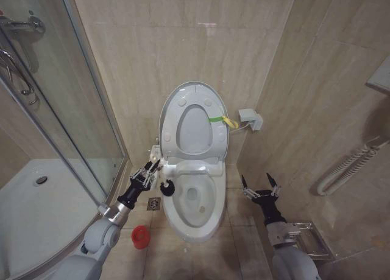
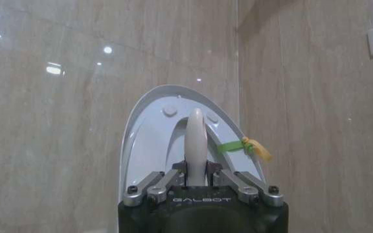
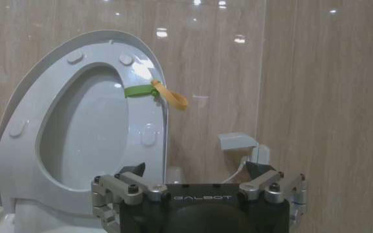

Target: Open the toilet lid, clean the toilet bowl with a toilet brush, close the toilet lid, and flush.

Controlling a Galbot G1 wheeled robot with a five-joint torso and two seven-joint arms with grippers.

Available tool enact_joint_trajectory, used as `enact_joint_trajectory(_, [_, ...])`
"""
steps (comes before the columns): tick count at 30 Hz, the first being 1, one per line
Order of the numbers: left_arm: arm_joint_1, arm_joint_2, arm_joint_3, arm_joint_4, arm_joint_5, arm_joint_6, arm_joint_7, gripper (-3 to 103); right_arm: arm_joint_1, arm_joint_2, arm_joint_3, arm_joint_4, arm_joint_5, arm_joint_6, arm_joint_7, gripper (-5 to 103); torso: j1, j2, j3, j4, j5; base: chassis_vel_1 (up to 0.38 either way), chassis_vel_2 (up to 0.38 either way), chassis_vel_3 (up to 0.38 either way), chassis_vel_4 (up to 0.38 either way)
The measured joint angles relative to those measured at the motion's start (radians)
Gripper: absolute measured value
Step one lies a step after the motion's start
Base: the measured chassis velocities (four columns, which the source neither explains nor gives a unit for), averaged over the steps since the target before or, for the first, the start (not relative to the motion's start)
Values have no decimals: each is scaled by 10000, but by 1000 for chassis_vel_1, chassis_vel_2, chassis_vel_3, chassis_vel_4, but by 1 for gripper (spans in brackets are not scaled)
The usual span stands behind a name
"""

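Observation:
The toilet lid (image 1: 194, 131) stands raised against the back wall, with the seat ring up in front of it. Below it the toilet bowl (image 1: 214, 213) lies open. My left gripper (image 1: 147, 172) hovers at the bowl's left rear corner, shut on the toilet brush's pale handle (image 2: 195, 138). The brush's dark bristle head (image 1: 166, 187) hangs at the bowl's left rim. The red holder (image 1: 141, 237) stands on the floor left of the toilet. My right gripper (image 1: 259, 189) waits open to the right of the bowl, nothing between its fingers (image 3: 196, 170). The raised lid (image 3: 89, 131) also shows in the right wrist view.
A glass shower enclosure (image 1: 67, 109) and its white tray (image 1: 36, 207) fill the left side. A floor drain (image 1: 154, 203) sits by the toilet base. A green strap with a yellow tag (image 1: 220, 119) hangs on the seat. Right: wall fitting (image 1: 250, 117), coiled hose (image 1: 347, 167), metal rack (image 1: 312, 240).

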State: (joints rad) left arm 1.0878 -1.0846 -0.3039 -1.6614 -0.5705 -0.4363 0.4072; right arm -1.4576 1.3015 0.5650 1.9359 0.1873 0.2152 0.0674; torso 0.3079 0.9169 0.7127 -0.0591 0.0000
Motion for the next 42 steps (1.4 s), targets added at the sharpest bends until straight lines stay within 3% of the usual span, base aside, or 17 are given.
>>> enact_joint_trajectory(6, [-473,-76,438,212,-60,133,-78,19,0,0,0,0,0,0,0,100,0,0,0,-1,1,0,0,0,0])
enact_joint_trajectory(19, [-302,-325,972,106,-31,227,-120,19,0,0,0,0,0,0,0,100,0,1,0,0,2,0,0,0,0])
enact_joint_trajectory(36, [-1293,-713,2669,1643,-202,268,-225,19,0,0,0,0,0,0,0,100,0,1,0,-1,2,0,0,0,0])
enact_joint_trajectory(42, [-1344,-831,2850,2141,-101,191,-161,19,0,0,0,0,0,0,0,100,0,1,0,0,1,0,0,0,0])
